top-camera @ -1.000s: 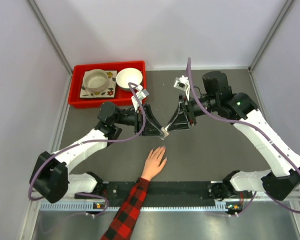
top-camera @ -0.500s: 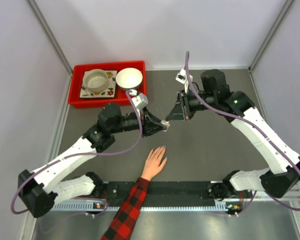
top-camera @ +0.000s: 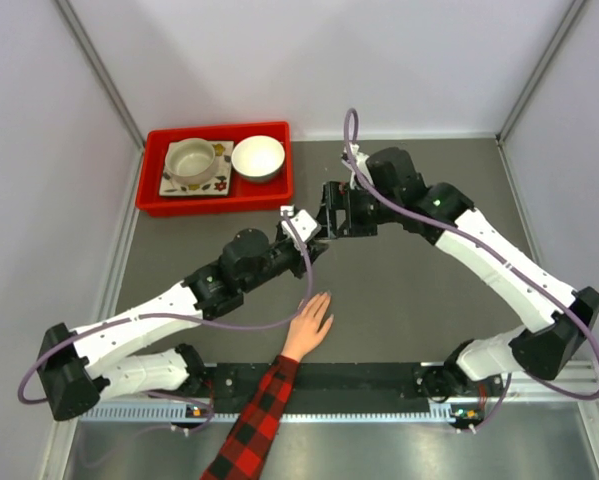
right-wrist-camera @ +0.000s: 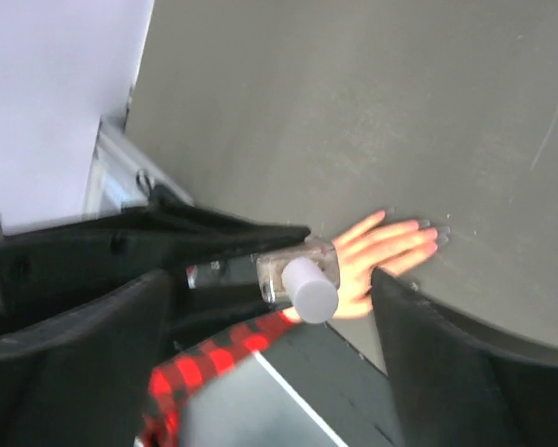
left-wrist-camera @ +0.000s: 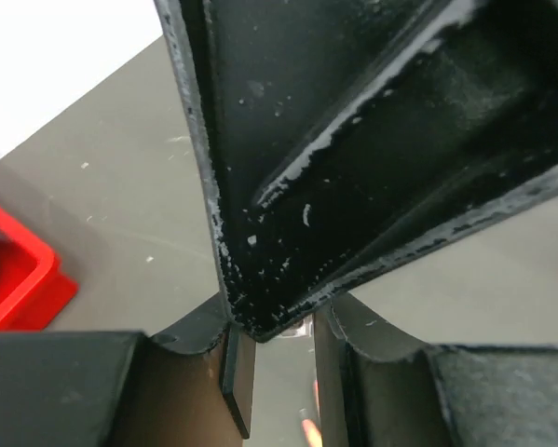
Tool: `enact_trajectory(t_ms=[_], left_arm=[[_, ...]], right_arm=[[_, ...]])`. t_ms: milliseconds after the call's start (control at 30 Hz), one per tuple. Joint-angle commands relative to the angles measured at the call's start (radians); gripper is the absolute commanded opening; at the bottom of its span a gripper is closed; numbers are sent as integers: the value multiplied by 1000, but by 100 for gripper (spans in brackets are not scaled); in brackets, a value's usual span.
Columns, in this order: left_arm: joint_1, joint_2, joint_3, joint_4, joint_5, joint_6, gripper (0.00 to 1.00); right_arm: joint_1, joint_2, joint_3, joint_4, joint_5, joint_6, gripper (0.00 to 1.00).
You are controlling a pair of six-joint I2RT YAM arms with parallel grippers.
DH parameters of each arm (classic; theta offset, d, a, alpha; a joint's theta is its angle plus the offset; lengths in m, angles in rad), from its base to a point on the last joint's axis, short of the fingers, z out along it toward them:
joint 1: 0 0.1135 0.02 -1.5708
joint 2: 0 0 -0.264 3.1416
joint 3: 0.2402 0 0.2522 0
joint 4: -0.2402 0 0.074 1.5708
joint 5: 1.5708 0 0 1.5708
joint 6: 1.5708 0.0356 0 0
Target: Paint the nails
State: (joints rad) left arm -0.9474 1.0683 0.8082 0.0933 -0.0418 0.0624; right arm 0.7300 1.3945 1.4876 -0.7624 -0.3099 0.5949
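A light-skinned hand (top-camera: 309, 325) in a red-and-black plaid sleeve (top-camera: 261, 410) lies flat on the grey table, fingers pointing away from the arm bases. The nails (right-wrist-camera: 431, 235) are tiny and pale at the fingertips. My left gripper (top-camera: 313, 243) is shut on a small clear polish bottle (right-wrist-camera: 295, 268) with a pale lilac cap (right-wrist-camera: 310, 290), held above and beyond the fingertips. My right gripper (top-camera: 331, 216) is open, its two fingers standing wide on either side of the cap without touching it. In the left wrist view the right gripper's black finger (left-wrist-camera: 353, 158) hides most of the scene.
A red tray (top-camera: 151, 200) at the back left holds a white bowl (top-camera: 258, 157) and a beige cup (top-camera: 191, 160) on a floral plate. Grey walls close in the table on three sides.
The right gripper has opened wide and swung left to the bottle's cap. The left arm has stretched forward with the bottle. The hand has stayed still.
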Motion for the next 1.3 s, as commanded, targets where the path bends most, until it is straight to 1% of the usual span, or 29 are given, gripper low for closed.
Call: enact_trajectory(t_ms=[0, 33, 67, 133, 167, 233, 267, 300, 367, 400, 433, 467, 500, 533, 633, 700, 767, 900, 1133, 1200, 1233, 1267], left_arm=[[-18, -66, 22, 68, 135, -39, 0], [-16, -92, 17, 56, 154, -58, 0], [-10, -99, 25, 30, 202, -58, 0], [9, -113, 42, -33, 279, -123, 0], [19, -114, 52, -46, 381, -145, 0], [55, -110, 81, -58, 472, -218, 0], [70, -107, 83, -47, 585, -248, 0], [103, -100, 92, -35, 643, -275, 0], [142, -71, 91, 31, 755, -376, 0], [186, -61, 79, 69, 870, -418, 0], [208, -36, 68, 183, 920, -522, 0], [228, -24, 59, 244, 960, -577, 0], [258, 1, 48, 308, 1029, -686, 0], [268, 15, 33, 421, 1051, -729, 0], [279, 62, 34, 503, 1099, -832, 0], [279, 96, 34, 583, 1117, -898, 0], [279, 113, 32, 652, 1142, -934, 0], [279, 136, 28, 726, 1169, -987, 0], [280, 116, 40, 660, 1174, -934, 0], [280, 119, 42, 643, 1178, -917, 0], [280, 122, 39, 643, 1180, -915, 0], [280, 125, 39, 643, 1182, -915, 0]], right_arm=[[17, -84, 68, 5, -107, -114, 96], [2, -113, 71, -6, -145, -148, 98], [-24, -126, 72, -17, -168, -215, 99], [-49, -161, 66, -44, -248, -280, 99], [-58, -172, 59, -58, -270, -349, 99], [-57, -205, 42, -83, -299, -426, 99], [-60, -218, 40, -87, -302, -441, 99], [-58, -229, 37, -92, -307, -455, 99], [-60, -252, 34, -94, -360, -480, 97], [-60, -258, 31, -94, -388, -486, 92], [-60, -262, 28, -94, -446, -498, 90], [-61, -268, 28, -95, -474, -506, 88], [-60, -270, 28, -98, -495, -512, 83], [-61, -272, 28, -101, -521, -526, 81], [-60, -266, 36, -118, -528, -544, 76], [-61, -246, 46, -129, -538, -555, 68], [-61, -233, 62, -127, -534, -558, 67], [-61, -209, 79, -132, -526, -567, 66], [-61, -216, 62, -140, -442, -552, 66], [-67, -210, 68, -135, -448, -546, 65], [-67, -209, 75, -133, -455, -540, 64], [-69, -203, 80, -133, -463, -541, 56]])
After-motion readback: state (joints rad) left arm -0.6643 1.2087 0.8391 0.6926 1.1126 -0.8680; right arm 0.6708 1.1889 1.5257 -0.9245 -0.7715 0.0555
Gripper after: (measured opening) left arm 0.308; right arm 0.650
